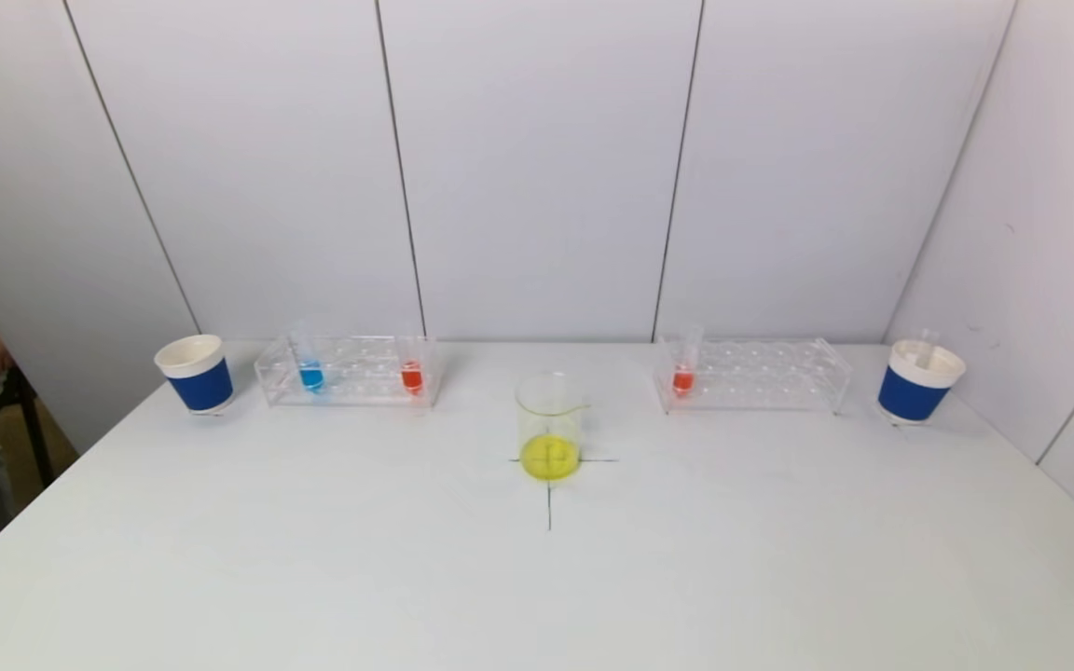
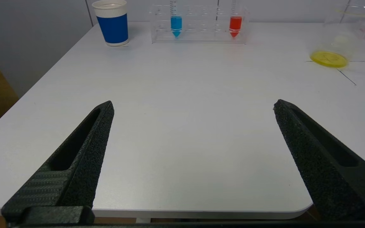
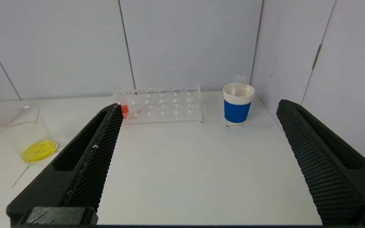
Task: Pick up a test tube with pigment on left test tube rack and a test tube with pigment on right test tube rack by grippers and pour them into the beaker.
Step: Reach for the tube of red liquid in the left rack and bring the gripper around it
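both sets of jaws are spread wide with nothing between them: the left gripper (image 2: 193, 106) hovers over the near left part of the white desk (image 1: 313, 559), and the right gripper (image 3: 198, 106) hovers over the near right part, neither touching anything. beyond the left gripper, the left rack (image 1: 348, 371) stands at the back of the desk holding a blue-filled tube (image 1: 310, 373) toward its left end and a red-filled tube (image 1: 411, 375) at its right end, both upright. just left of that rack sits a blue paper cup (image 1: 196, 373). beyond the right gripper, the right rack (image 1: 753, 375) holds one upright red tube (image 1: 683, 376) at its left end. a second blue cup (image 1: 917, 382) stands to the right of it, with a clear empty tube leaning inside. between the racks and nearer the robot, the glass beaker (image 1: 550, 426) stands on a drawn cross, with yellow liquid in its bottom
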